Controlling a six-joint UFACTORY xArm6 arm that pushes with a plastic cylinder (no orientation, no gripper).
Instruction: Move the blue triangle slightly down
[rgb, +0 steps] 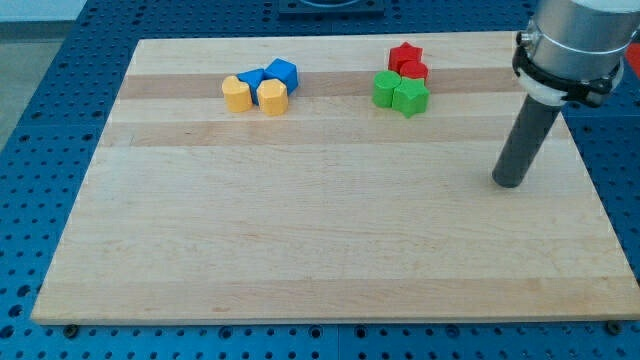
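A single camera looks down at a slant from the near edge, taking in the whole wooden board (330, 240), arm entering upper right.

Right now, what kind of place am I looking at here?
Probably a robotics lab bench. A pale wooden board lies on a blue perforated metal table, small coloured blocks sit in two clusters near the view's top, and my tip rests at the view's right, well away from the blue triangle block.

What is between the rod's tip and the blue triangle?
In the camera view, the green blocks and the yellow hexagon sit roughly between my tip and the blue triangle; otherwise bare board.
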